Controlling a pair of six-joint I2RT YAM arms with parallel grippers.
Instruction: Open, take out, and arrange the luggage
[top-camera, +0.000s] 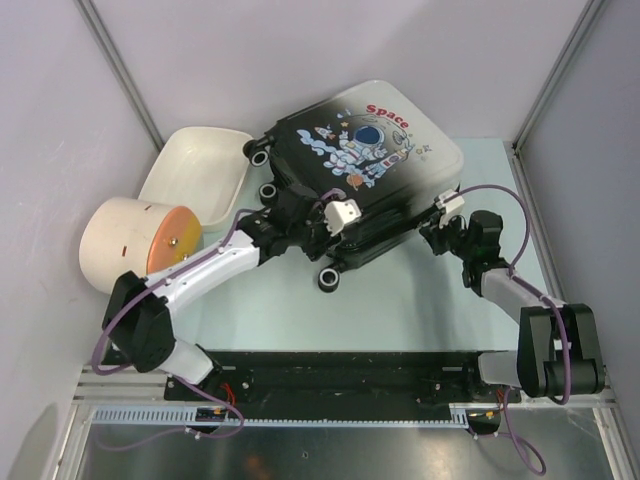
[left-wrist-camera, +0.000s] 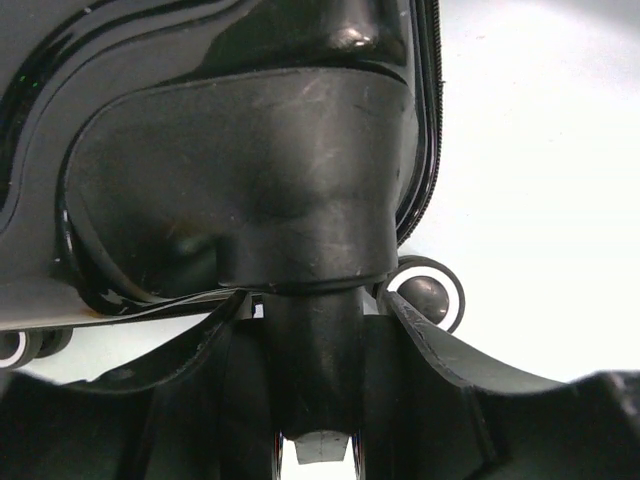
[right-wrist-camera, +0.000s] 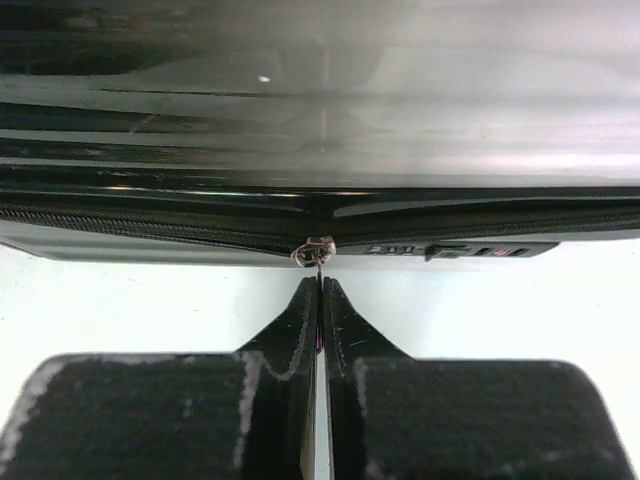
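Luggage (top-camera: 370, 150) lies centre frame, zipped; right gripper (right-wrist-camera: 320, 285) pinches the zipper pull (right-wrist-camera: 318, 252), which could slip free; left gripper (left-wrist-camera: 315, 300) straddles a wheel mount (left-wrist-camera: 300, 200), grip unclear; the case may slide.

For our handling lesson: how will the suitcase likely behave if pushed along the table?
The suitcase has a glossy shell that looks stiff, probably slippery. Lying flat, it should slide rather than tip. Its wheels might make it roll or swivel.

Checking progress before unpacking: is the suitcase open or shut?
Shut. The luggage lies print up, shells together; the right wrist view shows its zipper closed up to the slider, at the shut right gripper tips.
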